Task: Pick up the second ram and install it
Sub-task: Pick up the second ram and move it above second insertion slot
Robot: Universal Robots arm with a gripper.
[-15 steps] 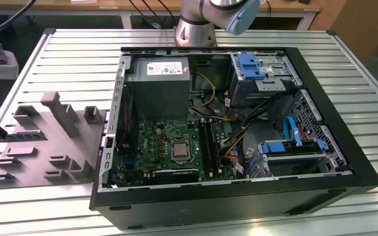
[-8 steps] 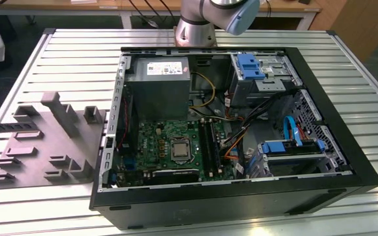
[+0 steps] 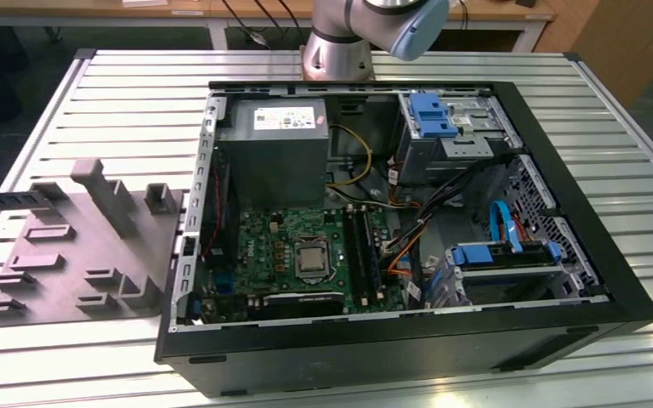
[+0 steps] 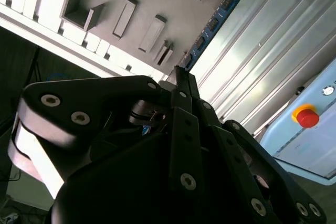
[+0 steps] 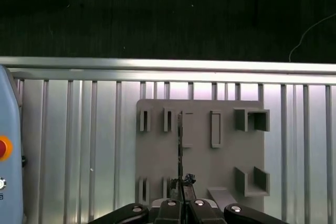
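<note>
At the far left edge of the exterior view, the second ram (image 3: 9, 201) hangs level above the grey holder tray (image 3: 77, 255). It is well apart from the open computer case (image 3: 599, 280) and its green motherboard (image 3: 275, 246). In the second wrist view the gripper (image 4: 179, 74) looks pinched narrow on one end of the stick, though the contact itself is hard to make out. The board should be light, stiff and thin, with fragile chips and contacts, so its bare edges are probably the safest hold.
</note>
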